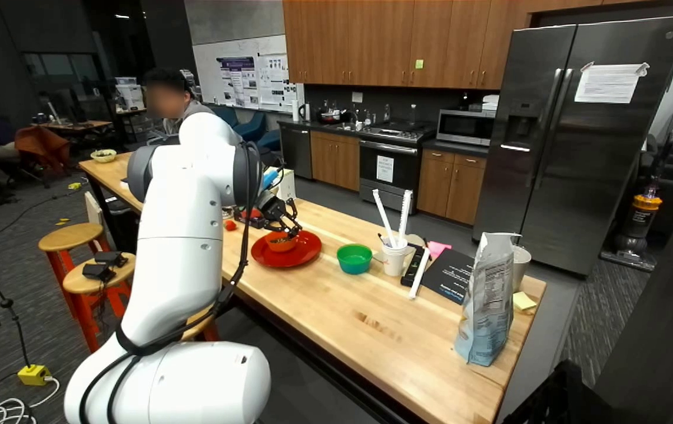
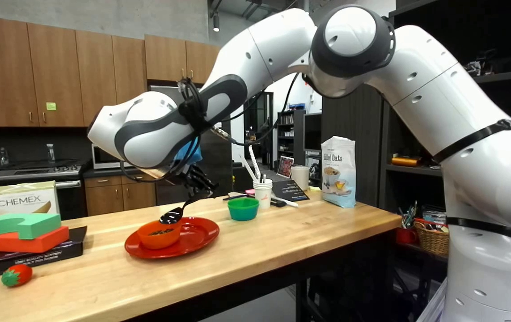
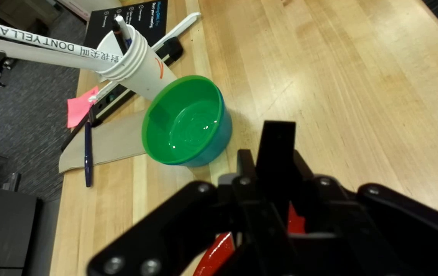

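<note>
My gripper (image 2: 204,188) is shut on the handle of a black spoon (image 2: 171,216). The handle (image 3: 278,142) sticks up between the fingers in the wrist view. The spoon tilts down, its head over the rim of an orange bowl (image 2: 159,239) with dark small bits inside; I cannot tell whether it touches the bowl. The bowl sits on a red plate (image 2: 199,232), which also shows in an exterior view (image 1: 289,260) and partly in the wrist view (image 3: 219,253). A green bowl with a blue-green outside (image 3: 188,122) stands beside the plate; its inside looks empty.
A white cup stack with pens and white sticks (image 1: 394,259) stands behind the green bowl. An oats bag (image 2: 339,172) stands at the table's end. Green (image 2: 31,223) and red blocks (image 2: 27,241) lie on a black box near a strawberry-like toy (image 2: 17,275) and a Chemex box (image 2: 18,201).
</note>
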Robot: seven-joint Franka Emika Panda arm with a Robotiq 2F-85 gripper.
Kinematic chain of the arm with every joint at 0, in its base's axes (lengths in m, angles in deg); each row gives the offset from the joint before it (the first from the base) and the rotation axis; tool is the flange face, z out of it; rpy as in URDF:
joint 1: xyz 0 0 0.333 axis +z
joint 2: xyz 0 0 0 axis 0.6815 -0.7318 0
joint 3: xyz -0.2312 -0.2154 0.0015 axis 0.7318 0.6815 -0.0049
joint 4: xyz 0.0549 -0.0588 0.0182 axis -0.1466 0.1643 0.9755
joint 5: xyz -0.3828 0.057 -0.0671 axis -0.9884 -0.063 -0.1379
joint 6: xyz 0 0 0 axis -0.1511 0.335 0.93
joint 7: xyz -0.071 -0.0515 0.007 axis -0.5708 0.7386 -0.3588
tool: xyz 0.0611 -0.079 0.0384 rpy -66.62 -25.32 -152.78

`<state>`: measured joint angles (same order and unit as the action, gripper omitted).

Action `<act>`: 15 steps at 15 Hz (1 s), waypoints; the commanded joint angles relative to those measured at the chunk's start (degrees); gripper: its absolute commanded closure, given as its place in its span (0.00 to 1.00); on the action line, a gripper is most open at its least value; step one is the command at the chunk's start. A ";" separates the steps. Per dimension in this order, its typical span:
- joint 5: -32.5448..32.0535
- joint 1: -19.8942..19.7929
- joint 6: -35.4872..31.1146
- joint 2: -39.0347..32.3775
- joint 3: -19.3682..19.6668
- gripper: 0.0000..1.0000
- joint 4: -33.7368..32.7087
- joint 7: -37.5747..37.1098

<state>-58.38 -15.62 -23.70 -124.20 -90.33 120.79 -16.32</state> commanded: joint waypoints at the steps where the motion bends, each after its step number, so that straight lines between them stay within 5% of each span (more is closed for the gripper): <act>1: -0.73 -0.18 0.15 -1.47 0.29 0.94 -2.04 0.82; 15: 1.75 -1.87 -0.94 -7.70 0.57 0.94 -7.86 2.76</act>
<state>-57.94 -17.16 -24.40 -130.85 -90.20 115.20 -15.65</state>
